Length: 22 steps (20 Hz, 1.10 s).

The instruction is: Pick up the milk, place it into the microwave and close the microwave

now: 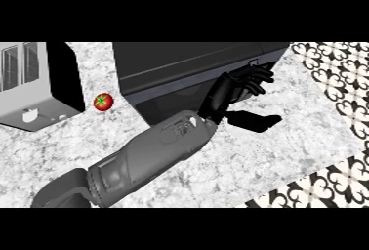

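Pushing the microwave (194, 68) door w/ our left hand (241, 85), fingers (259, 75) straight, apart, flat on its front. Milk not visible, prob. inside already. Right hand out of view. Next: press till door's flush. Tomato (104, 101) well left of fingers on worktop (288, 141).

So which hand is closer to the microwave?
Left. The left hand is right up against the microwave, at its front near the right end. The right hand does not show in this view.
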Each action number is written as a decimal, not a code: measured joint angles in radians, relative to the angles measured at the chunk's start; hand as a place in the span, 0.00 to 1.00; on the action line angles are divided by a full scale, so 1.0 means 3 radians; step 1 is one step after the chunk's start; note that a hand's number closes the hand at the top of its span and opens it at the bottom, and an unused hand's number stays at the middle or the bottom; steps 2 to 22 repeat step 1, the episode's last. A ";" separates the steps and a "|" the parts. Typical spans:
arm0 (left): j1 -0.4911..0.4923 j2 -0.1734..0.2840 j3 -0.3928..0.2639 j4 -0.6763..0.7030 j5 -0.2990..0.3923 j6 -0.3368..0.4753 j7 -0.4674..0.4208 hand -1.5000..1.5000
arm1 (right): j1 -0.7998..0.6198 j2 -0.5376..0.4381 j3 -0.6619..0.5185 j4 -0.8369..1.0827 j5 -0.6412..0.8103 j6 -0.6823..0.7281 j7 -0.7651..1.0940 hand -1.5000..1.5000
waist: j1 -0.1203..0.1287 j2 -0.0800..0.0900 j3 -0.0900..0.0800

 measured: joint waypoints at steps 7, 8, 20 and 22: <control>0.0002 0.0001 -0.0005 0.0004 0.0016 -0.0011 -0.0007 0.00 | 0.0018 -0.0002 -0.0012 -0.0013 -0.0011 0.0001 0.0008 0.00 | 0.0010 -0.0004 0.0000; 0.0002 0.0001 -0.0005 0.0004 0.0016 -0.0011 -0.0007 0.00 | 0.0018 -0.0002 -0.0012 -0.0013 -0.0011 0.0001 0.0008 0.00 | 0.0010 -0.0004 0.0000; 0.0002 0.0001 -0.0005 0.0004 0.0016 -0.0011 -0.0007 0.00 | 0.0018 -0.0002 -0.0012 -0.0013 -0.0011 0.0001 0.0008 0.00 | 0.0010 -0.0004 0.0000; 0.0002 0.0001 -0.0005 0.0004 0.0016 -0.0011 -0.0007 0.00 | 0.0018 -0.0002 -0.0012 -0.0013 -0.0011 0.0001 0.0008 0.00 | 0.0010 -0.0004 0.0000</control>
